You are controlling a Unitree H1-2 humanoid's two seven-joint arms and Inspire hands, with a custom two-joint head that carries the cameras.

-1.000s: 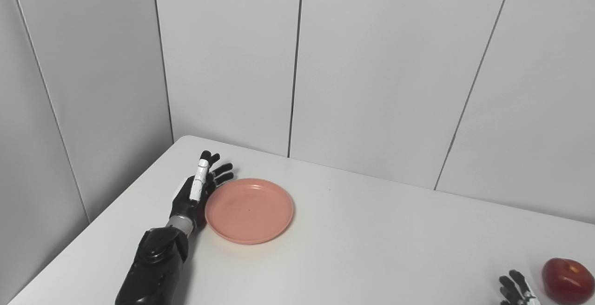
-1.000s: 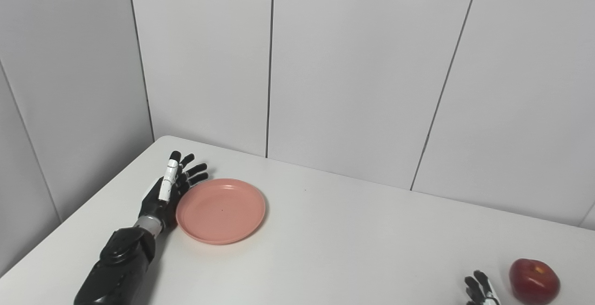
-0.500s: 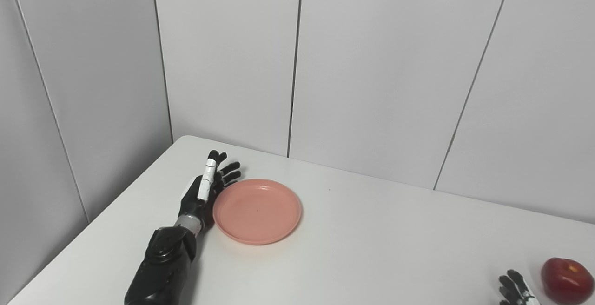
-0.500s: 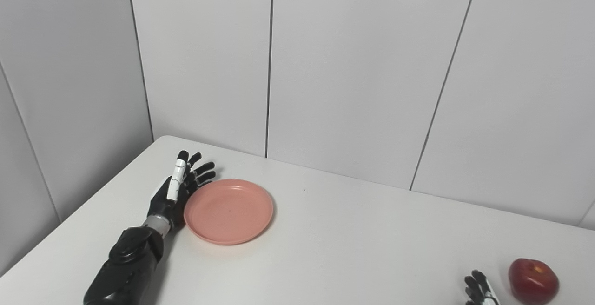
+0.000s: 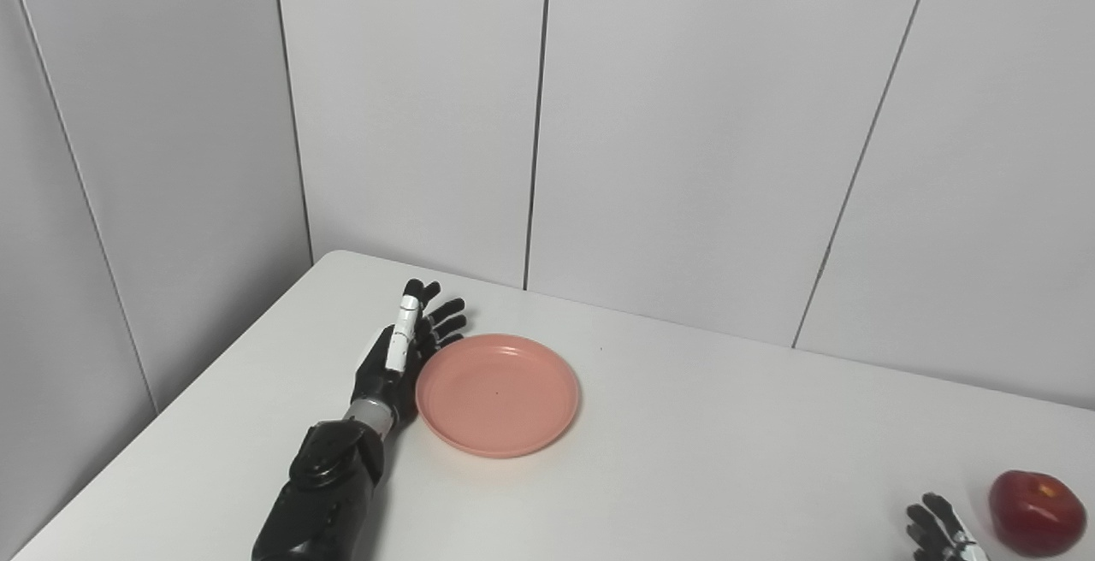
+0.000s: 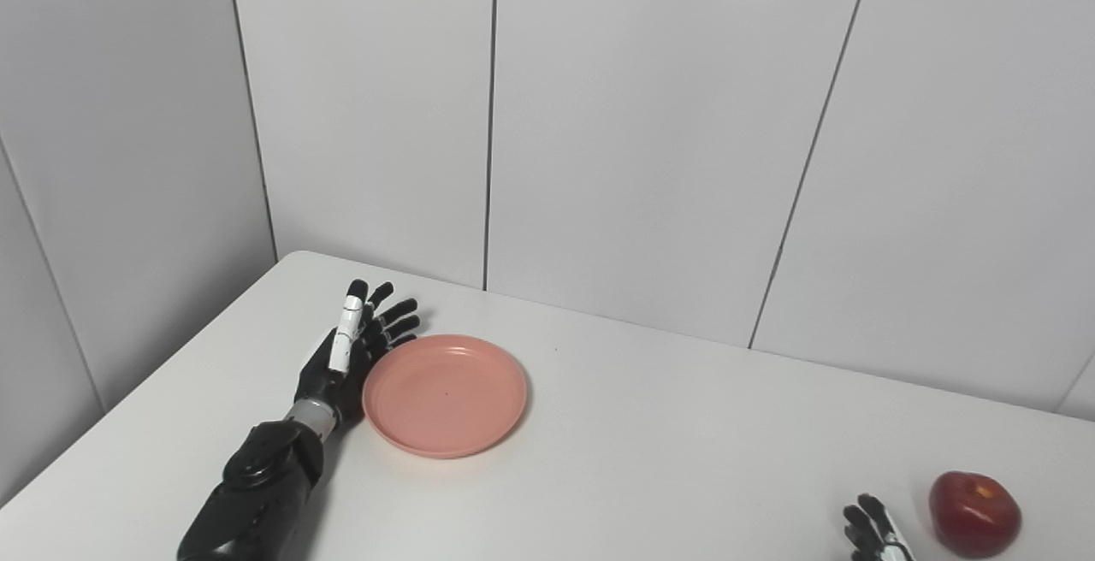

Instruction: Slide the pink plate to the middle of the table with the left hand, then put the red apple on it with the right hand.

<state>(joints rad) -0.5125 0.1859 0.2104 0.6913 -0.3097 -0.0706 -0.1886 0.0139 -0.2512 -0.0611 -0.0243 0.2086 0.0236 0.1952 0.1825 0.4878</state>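
The pink plate (image 5: 499, 393) lies flat on the left part of the white table (image 5: 701, 467). My left hand (image 5: 400, 352) stands edge-on against the plate's left rim, open, fingers straight and pointing away from me. The red apple (image 5: 1036, 501) rests near the table's right front, beside my right hand (image 5: 939, 530). Only the spread fingertips of that right hand show at the bottom edge, just left of the apple and apart from it; it holds nothing.
Grey wall panels close off the back and left sides of the table. The table's left edge runs diagonally just left of my left arm (image 5: 329, 493). Bare white tabletop lies between the plate and the apple.
My left hand has pushed the pink plate to the right across the table, staying against its left rim. The right hand and the apple have stayed where they were.
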